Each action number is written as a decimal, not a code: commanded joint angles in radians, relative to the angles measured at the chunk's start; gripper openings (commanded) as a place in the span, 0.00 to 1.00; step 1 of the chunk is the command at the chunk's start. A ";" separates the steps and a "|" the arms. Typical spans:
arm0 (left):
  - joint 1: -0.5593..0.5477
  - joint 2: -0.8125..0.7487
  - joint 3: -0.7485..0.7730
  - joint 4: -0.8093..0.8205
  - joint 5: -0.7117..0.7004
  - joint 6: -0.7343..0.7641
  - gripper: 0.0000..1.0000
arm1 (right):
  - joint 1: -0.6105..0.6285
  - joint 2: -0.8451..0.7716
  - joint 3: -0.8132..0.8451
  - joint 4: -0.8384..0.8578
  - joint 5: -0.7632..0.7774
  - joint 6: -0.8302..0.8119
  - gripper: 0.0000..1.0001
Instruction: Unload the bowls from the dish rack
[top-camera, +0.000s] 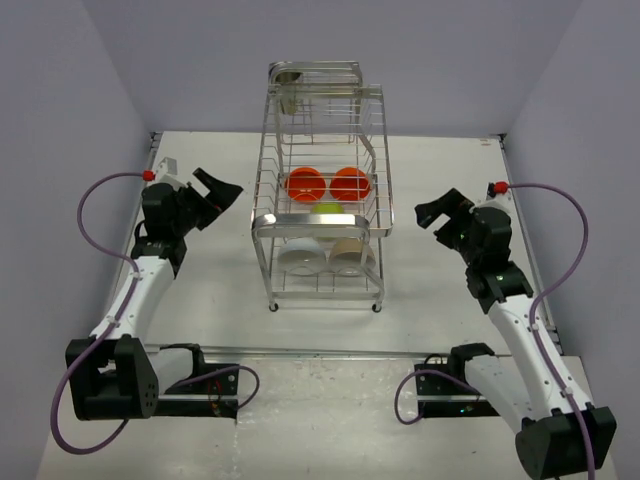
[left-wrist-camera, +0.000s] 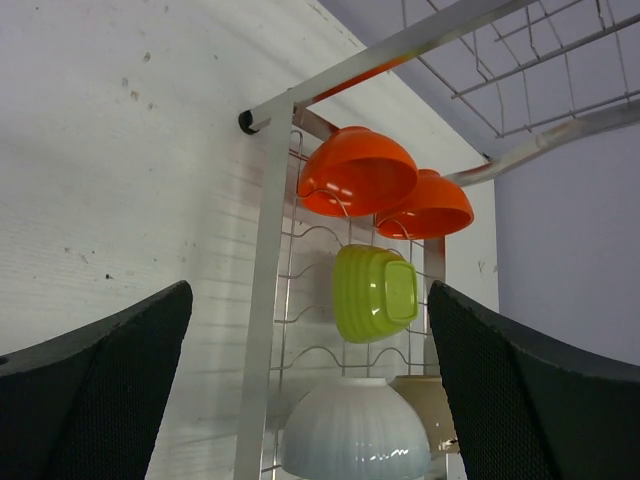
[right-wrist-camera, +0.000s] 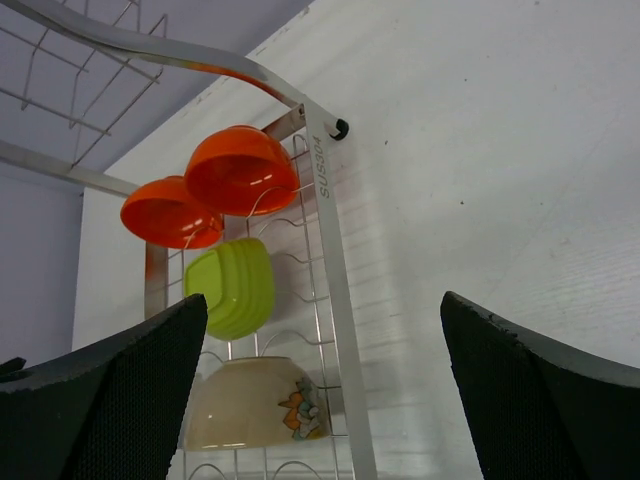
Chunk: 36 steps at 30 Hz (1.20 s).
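Note:
The chrome wire dish rack (top-camera: 268, 222) stands at the middle of the table. Two orange bowls (top-camera: 305, 183) (top-camera: 350, 183) sit on its lower tier, a lime-green bowl (top-camera: 329, 209) in that tier's middle, a white bowl (top-camera: 299, 256) and a beige bowl (top-camera: 351, 256) at its front. My left gripper (top-camera: 222, 189) hangs open left of the rack, pointing at it. To the rack's right my right gripper (top-camera: 437, 212) is open too. Neither touches anything. The left wrist view shows the orange (left-wrist-camera: 357, 171), green (left-wrist-camera: 375, 292) and white bowls (left-wrist-camera: 355, 430); the right wrist view shows the beige bowl (right-wrist-camera: 255, 402).
A metal cup (top-camera: 290, 90) hangs at the top back of the rack. Grey walls close in the table on the left, back and right. Both arm bases (top-camera: 110, 375) (top-camera: 560, 440) sit at the near edge, with cables looping beside them.

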 joint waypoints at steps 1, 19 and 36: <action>0.007 0.018 0.002 0.013 0.020 0.007 1.00 | 0.003 0.021 -0.020 0.092 -0.013 0.056 0.99; 0.007 0.185 0.135 0.013 0.072 -0.142 0.96 | -0.007 0.650 0.010 0.839 -0.423 0.747 0.84; 0.006 0.459 0.227 0.248 0.201 -0.510 0.78 | 0.029 0.917 0.136 1.096 -0.357 0.864 0.73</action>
